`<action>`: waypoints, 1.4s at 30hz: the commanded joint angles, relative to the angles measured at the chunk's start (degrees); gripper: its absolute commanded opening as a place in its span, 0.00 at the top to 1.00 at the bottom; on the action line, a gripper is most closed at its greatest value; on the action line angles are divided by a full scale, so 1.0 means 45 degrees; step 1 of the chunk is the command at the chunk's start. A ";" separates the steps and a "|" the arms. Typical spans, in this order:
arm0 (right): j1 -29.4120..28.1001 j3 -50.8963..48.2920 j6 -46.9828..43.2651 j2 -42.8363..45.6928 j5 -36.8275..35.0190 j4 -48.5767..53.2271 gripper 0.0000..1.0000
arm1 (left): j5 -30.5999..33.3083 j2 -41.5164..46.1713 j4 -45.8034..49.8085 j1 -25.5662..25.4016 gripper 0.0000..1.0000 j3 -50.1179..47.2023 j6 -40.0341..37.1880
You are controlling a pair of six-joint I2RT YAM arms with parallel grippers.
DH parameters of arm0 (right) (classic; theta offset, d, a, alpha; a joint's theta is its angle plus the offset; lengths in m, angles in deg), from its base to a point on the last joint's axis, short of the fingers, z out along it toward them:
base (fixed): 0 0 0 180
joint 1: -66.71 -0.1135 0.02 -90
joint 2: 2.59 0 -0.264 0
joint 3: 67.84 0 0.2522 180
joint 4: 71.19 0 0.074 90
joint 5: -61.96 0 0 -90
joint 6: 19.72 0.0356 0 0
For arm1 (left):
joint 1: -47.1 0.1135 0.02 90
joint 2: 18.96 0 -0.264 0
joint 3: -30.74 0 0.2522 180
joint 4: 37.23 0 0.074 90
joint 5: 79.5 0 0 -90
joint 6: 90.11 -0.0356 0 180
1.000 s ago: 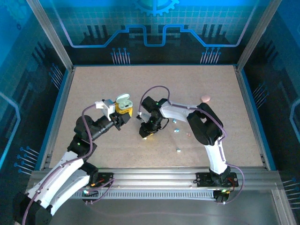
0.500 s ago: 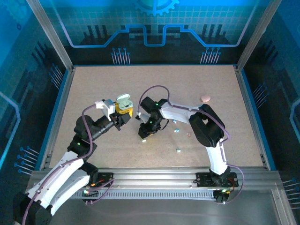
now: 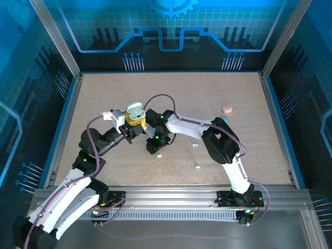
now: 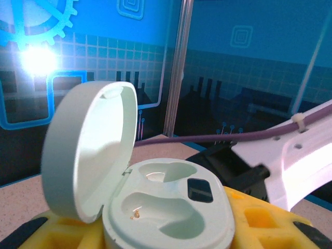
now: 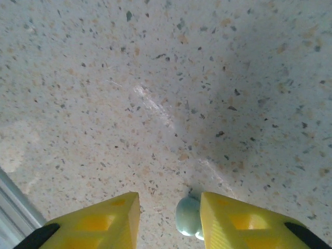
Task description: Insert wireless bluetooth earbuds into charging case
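Two grippers meet over the table (image 3: 249, 104): the left gripper (image 3: 133, 122) clamps the charging case (image 4: 171, 207), lid up; the right gripper (image 5: 169, 220) stands parted, one earbud (image 5: 187, 215) between its fingers (image 5: 244, 223), touching one.

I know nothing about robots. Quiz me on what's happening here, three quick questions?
1. True or false: the case is shut.
2. Which one holds the case? A) left gripper B) the right one
3. Fill in: a pale earbud sits between the open right gripper's two yellow ___.

Key: 1 false; 2 A; 3 fingers.
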 commanded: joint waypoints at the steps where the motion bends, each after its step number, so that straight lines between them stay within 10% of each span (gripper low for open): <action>1: -0.0250 0.0642 -0.0275 -0.0456 -0.0500 0.0974 0.63 | -0.0239 0.0180 -0.0005 0.0055 0.64 0.0529 -0.0182; 42: -0.0883 0.1657 -0.0349 -0.1592 -0.1732 0.2535 0.72 | -0.0246 0.0114 0.0089 0.0054 0.64 0.0451 -0.0133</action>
